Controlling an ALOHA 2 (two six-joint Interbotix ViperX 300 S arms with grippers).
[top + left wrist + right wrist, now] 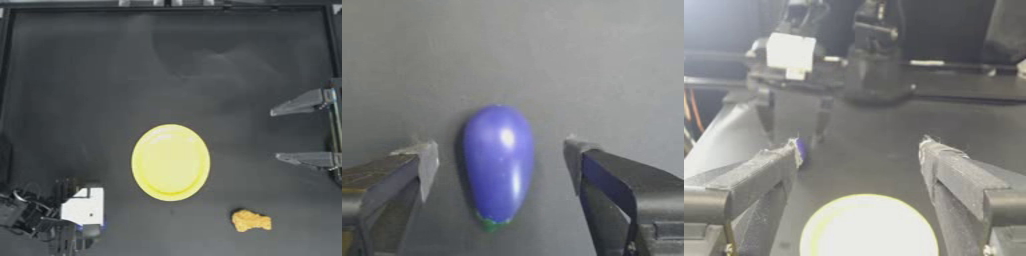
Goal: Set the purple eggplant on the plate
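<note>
From above, I see the yellow plate (170, 162) lying flat near the middle of the dark table (167, 75), with nothing on it. My left gripper (85, 231) is at the lower left corner of the table, well apart from the plate. The arm covers almost all of the eggplant (81, 228) here; only a small blue-purple edge shows under the gripper. An orange-yellow lumpy nugget (252, 220) lies on the table to the lower right of the plate, not touching it. My right gripper (274, 135) is parked at the right edge, with its two fingers spread wide, away from everything.

In the left wrist view, the eggplant (498, 167) lies on the table between the two fingers of the left gripper (501, 162). The fingers are spread, with a gap on each side, so they do not touch it. A small green tip shows at one end of the eggplant.

In the right wrist view, the right gripper (861, 150) has its fingers spread and holds nothing. The plate (869, 227) shows between them, and the left arm (791, 65) stands farther off across the table.
</note>
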